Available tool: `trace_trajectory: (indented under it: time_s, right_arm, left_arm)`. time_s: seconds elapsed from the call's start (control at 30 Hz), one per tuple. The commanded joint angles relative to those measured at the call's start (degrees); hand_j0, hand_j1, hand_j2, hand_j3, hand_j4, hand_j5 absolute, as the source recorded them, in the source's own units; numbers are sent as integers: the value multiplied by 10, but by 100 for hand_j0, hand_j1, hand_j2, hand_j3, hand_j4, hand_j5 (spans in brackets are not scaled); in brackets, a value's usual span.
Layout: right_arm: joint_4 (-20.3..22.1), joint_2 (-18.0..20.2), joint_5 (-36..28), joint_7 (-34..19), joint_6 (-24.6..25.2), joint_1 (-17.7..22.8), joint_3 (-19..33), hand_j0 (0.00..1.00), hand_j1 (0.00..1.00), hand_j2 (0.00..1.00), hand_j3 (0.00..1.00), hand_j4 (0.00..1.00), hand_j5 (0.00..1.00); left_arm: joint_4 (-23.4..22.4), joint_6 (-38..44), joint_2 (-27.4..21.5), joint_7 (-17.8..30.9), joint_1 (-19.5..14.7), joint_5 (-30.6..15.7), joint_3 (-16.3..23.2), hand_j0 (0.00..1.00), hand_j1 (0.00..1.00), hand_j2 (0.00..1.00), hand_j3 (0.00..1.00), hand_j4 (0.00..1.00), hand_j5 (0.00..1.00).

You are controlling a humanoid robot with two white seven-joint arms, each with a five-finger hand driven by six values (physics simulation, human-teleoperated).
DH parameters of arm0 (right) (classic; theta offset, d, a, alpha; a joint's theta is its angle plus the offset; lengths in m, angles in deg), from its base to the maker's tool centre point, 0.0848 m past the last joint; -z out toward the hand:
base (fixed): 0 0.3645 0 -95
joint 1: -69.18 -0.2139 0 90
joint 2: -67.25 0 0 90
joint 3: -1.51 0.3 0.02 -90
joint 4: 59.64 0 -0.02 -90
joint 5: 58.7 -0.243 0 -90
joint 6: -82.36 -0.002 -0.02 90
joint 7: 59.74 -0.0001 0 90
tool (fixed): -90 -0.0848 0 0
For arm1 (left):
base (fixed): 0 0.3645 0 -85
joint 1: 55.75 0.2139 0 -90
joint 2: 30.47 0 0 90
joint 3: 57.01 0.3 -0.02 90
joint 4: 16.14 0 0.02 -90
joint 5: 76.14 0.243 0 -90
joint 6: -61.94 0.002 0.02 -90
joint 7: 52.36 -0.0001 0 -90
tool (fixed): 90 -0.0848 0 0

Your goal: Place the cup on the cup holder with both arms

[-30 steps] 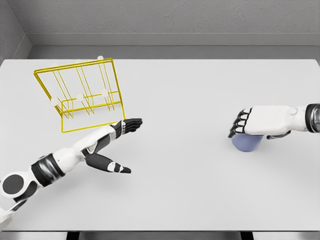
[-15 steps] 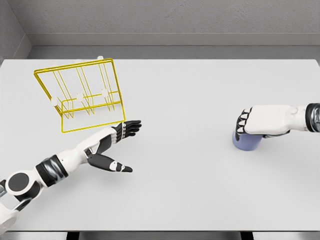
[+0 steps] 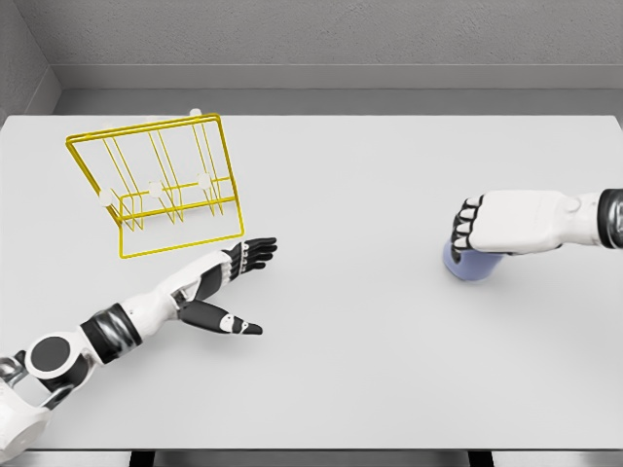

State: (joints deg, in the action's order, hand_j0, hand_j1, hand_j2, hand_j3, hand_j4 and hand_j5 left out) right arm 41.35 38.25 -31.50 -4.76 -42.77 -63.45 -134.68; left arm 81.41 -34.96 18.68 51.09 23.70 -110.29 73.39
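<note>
A pale blue cup (image 3: 469, 266) is held just above the white table (image 3: 350, 321) at the right. My right hand (image 3: 477, 229) lies over its top with the fingers curled down around it. The yellow wire cup holder (image 3: 156, 185) stands at the back left, with white-tipped pegs inside. Just in front of the holder's near right corner, my left hand (image 3: 245, 268) reaches out flat, fingers straight and thumb spread, holding nothing.
The table's front edge (image 3: 311, 450) runs along the bottom of the view. A grey wall (image 3: 321, 39) closes off the back.
The right hand and the cup have risen slightly and shifted a little up-left. The left arm has slid to the right, its hand staying near the holder's corner.
</note>
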Motion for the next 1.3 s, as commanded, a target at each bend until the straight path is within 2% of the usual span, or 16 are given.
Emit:
trace_trajectory:
  time_s: [0.0,0.13,0.5,0.57,0.7,0.97,1.27]
  right_arm:
    - [4,-9,-3,0,1,0,3,64,64,64,64,64,64]
    - [4,-13,-10,0,1,-17,-1,64,64,64,64,64,64]
    - [4,-85,-19,0,1,-16,-6,64,64,64,64,64,64]
    - [4,-89,-19,0,1,-18,-5,64,64,64,64,64,64]
    - [4,-137,-20,0,1,-23,-5,64,64,64,64,64,64]
    - [4,-174,-21,0,1,-21,-6,64,64,64,64,64,64]
    - [4,-174,-21,0,1,-20,-20,66,66,66,66,66,66]
  left_arm:
    - [-7,1,4,0,0,-2,0,100,100,100,100,100,100]
    - [-7,1,9,0,-1,-2,0,100,100,100,100,100,100]
    - [-12,1,9,0,-5,-3,0,100,100,100,100,100,100]
    - [-12,1,9,0,-5,-3,0,100,100,100,100,100,100]
    - [-12,1,9,0,-6,-3,0,100,100,100,100,100,100]
    - [-17,1,9,0,-11,-3,0,100,100,100,100,100,100]
    - [-20,1,9,0,-11,-3,0,100,100,100,100,100,100]
